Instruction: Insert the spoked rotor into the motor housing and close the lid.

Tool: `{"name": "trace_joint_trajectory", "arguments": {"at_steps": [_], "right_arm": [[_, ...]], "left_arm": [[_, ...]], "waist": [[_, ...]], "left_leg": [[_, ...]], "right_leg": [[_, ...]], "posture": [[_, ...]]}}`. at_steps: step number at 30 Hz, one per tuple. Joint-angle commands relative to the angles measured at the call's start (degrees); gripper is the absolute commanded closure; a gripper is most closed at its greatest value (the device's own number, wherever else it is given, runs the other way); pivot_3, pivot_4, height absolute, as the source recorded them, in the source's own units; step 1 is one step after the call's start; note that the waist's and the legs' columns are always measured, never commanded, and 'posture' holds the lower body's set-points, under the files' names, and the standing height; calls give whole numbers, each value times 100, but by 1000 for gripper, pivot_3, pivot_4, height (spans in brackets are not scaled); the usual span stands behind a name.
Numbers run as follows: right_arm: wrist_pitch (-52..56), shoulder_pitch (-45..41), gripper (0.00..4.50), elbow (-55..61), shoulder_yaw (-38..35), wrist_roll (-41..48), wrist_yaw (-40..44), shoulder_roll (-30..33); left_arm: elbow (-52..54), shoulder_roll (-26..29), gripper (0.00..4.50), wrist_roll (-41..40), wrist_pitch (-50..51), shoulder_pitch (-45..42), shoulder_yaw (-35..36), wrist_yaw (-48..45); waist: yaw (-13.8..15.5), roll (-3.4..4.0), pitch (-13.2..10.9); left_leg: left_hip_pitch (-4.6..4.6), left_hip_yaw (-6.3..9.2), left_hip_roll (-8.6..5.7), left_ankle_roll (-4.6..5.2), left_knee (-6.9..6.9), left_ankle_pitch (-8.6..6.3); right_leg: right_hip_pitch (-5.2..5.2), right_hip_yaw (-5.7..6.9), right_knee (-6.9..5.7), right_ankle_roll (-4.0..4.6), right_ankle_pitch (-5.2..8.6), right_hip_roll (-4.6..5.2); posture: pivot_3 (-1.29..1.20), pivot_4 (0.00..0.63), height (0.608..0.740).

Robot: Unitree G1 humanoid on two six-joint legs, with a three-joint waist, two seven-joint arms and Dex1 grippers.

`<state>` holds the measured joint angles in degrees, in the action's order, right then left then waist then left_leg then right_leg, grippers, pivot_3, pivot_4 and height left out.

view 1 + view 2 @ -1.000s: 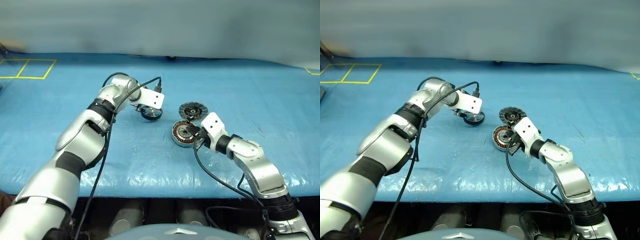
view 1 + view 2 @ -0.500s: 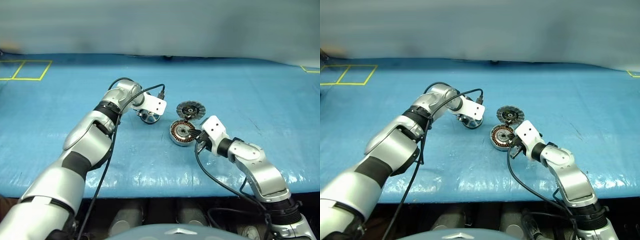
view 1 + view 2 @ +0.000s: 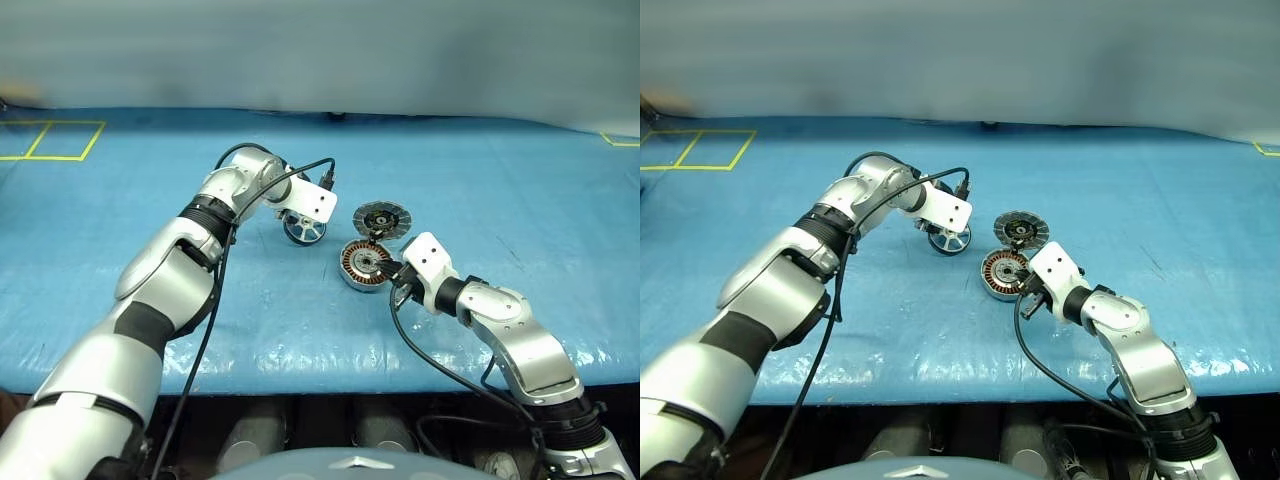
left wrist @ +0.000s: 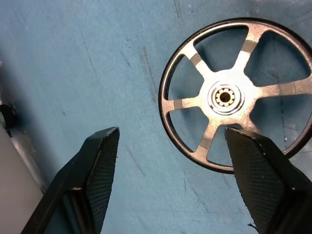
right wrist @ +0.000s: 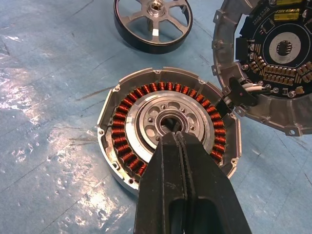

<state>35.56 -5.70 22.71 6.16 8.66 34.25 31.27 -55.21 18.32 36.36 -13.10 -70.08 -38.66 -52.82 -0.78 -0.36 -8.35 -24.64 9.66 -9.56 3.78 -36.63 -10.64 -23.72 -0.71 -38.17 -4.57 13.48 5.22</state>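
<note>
The spoked rotor (image 4: 224, 97), black-rimmed with silver spokes, lies flat on the blue mat (image 3: 480, 190). My left gripper (image 4: 171, 134) hangs open just above it; one fingertip (image 4: 243, 146) overlaps the rim and nothing is gripped. To the right sits the motor housing (image 3: 364, 265), its copper windings ringing a silver hub (image 5: 168, 122). The lid (image 3: 383, 219) lies open behind it, joined at the edge, inner face up. My right gripper (image 5: 176, 136) is shut, with its tips over the housing's central hub.
Yellow tape squares (image 3: 50, 138) mark the mat's far left corner. A black cable (image 3: 270, 185) loops over my left wrist and another trails from the right one (image 3: 430, 350). The table's front edge (image 3: 300, 375) runs close below the arms.
The whole view shifted slightly. My left wrist has rolled over the rotor, which now shows more of its spoked face. The right gripper has stayed shut at the housing.
</note>
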Motion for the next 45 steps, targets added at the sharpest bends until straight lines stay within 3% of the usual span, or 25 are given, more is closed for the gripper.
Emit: {"name": "trace_joint_trajectory", "arguments": {"at_steps": [1, 22, 45], "right_arm": [[-27, -98, 4500, 135, -65, 49, 20, 33], [-43, -106, 4500, 102, -13, 34, 40, -1], [-66, -50, 4500, 125, 26, 14, 41, -12]], "left_arm": [[471, 135, 859, -16, -20, 84, 91, -143], [928, 207, 859, -41, 203, 296, 114, -450], [325, 7, 859, -36, 363, 402, 97, -220]], "waist": [[3, 0, 0], [12, 1, 0], [13, 2, 0]], "left_leg": [[0, 0, 0, 0, -4, 0], [2, 0, 1, 12, -44, -8], [2, 0, 1, 13, -45, -7]], "right_leg": [[0, 0, -2, 0, 0, 0], [-3, 0, -5, -13, -9, -6], [-3, 0, -6, -14, -10, -6]], "posture": [[0, 150, 740], [0, 150, 740], [0, 150, 740]]}}
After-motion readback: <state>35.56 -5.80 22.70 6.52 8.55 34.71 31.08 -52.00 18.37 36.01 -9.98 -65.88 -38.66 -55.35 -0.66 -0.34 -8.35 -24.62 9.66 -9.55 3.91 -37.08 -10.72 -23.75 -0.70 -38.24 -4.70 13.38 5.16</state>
